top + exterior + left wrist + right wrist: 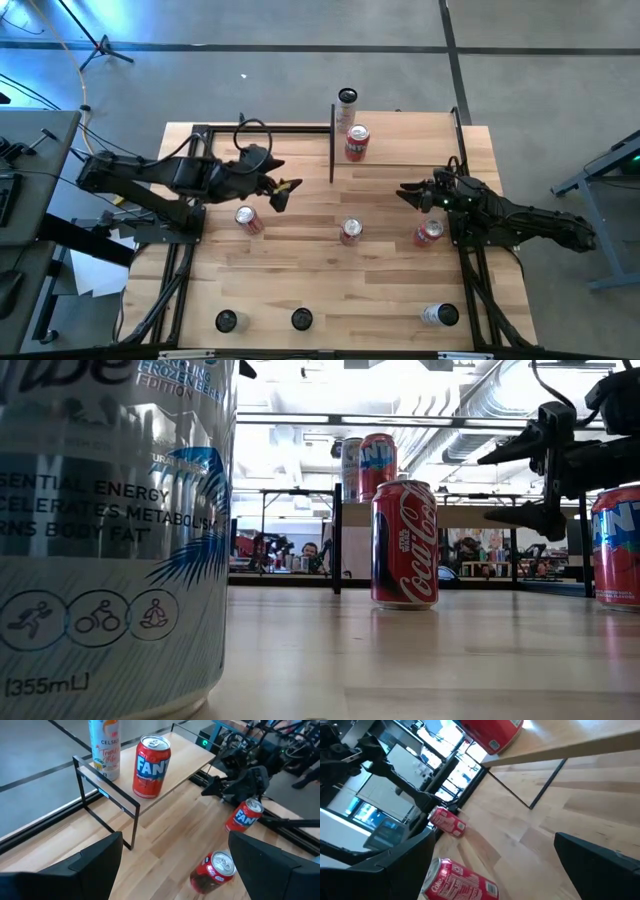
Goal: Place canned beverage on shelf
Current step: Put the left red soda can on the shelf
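Left gripper [283,190] hangs spread and empty over the table, with a red can [247,219] just beside it — a square drop over its top would serve best. Right gripper [408,193] is wide too, a Fanta can [428,233] near. The shelf [400,138] already carries two cans; a Coca-Cola can [350,232] stands mid-table, off the approach.

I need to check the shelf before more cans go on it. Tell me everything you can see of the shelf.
The shelf is a small rectangular board of pale wood on thin black metal uprights, standing raised on the plank tabletop's far side. Two upright cans stand on it: a red Fanta can and a tall pale Celsius can near its outer edge. The rest of the board is bare. Neither gripper touches it.
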Robot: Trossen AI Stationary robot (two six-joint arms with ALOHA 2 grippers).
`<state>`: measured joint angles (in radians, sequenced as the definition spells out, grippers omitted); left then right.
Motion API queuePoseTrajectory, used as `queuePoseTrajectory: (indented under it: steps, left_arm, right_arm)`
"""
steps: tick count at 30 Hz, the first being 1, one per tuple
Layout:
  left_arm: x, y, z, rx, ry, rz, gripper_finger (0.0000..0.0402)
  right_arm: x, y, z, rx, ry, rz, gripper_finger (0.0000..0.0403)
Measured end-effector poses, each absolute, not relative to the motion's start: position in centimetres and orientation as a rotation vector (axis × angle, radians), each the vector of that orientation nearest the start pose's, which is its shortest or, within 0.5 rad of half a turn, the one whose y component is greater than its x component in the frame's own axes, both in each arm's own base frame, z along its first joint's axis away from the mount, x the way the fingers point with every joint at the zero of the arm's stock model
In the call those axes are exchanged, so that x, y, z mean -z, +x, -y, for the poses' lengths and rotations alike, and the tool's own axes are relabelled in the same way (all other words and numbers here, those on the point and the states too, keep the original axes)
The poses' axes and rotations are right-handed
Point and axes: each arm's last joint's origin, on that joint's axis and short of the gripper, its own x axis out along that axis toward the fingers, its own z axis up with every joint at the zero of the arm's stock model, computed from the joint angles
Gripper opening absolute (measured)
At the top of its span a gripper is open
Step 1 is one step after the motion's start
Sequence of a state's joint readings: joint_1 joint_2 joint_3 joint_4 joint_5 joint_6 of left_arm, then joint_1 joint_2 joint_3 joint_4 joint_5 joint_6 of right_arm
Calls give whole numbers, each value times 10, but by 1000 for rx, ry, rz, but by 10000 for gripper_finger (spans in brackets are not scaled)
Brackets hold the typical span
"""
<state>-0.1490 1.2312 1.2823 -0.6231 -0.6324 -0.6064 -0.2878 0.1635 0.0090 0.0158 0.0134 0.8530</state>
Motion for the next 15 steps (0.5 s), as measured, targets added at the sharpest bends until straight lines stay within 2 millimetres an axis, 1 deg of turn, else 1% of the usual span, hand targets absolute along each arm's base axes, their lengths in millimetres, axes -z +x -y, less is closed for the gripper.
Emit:
queuePoseTrajectory:
  steps: [5, 8, 11, 15]
  left_arm:
    - [-376, 249, 20, -653, -372, -344, 337]
    - [-376, 249, 19, -675, -357, -336, 337]
    - [-375, 250, 18, -692, -275, -354, 337]
    - [-375, 250, 18, -670, -186, -390, 337]
  right_arm:
    - [-156, 102, 31, 340, 862, 8, 399]
    - [-159, 103, 30, 313, 897, 45, 399]
    - [-164, 103, 30, 277, 963, 102, 399]
    - [-172, 103, 30, 239, 940, 169, 399]
